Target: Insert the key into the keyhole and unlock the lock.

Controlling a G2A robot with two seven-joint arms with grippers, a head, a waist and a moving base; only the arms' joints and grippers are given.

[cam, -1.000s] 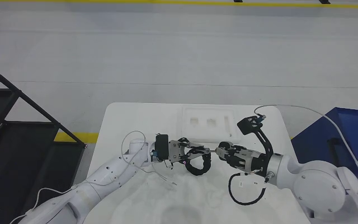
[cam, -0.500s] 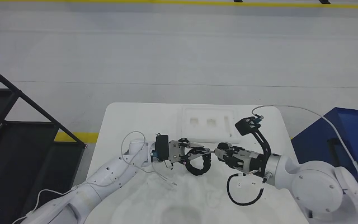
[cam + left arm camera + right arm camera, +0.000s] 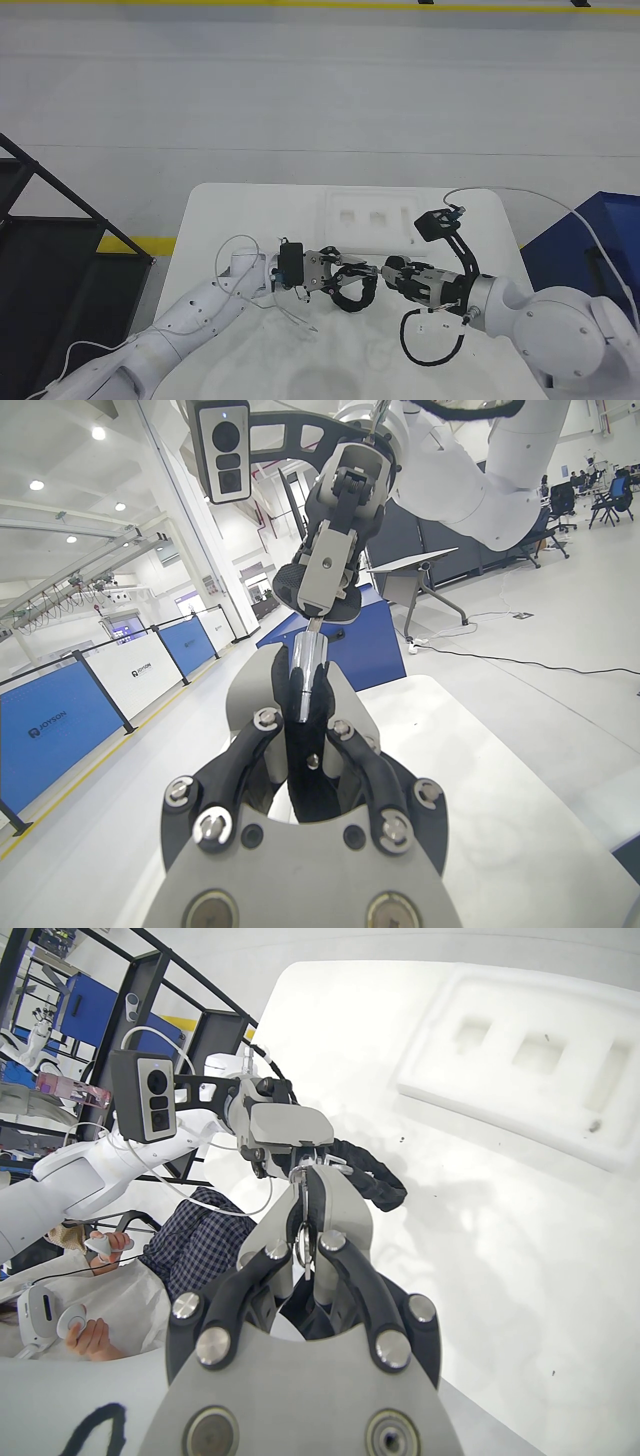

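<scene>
1. Top view: from above the arms, looking down on the white table (image 3: 230,215), far off.
2. Left wrist view: close behind the left gripper (image 3: 301,672), facing right.
3. Right wrist view: close behind the right gripper (image 3: 311,1193), facing left.
4. All 3 share the grippers' meeting point.

Glossy white shells cover the left arm (image 3: 195,315) and right arm (image 3: 560,335). The left gripper (image 3: 302,672) and right gripper (image 3: 306,1193) are grey metal with black linkages and silver screws. A white cable (image 3: 150,1029) loops beside the grey camera box (image 3: 143,1098).
</scene>
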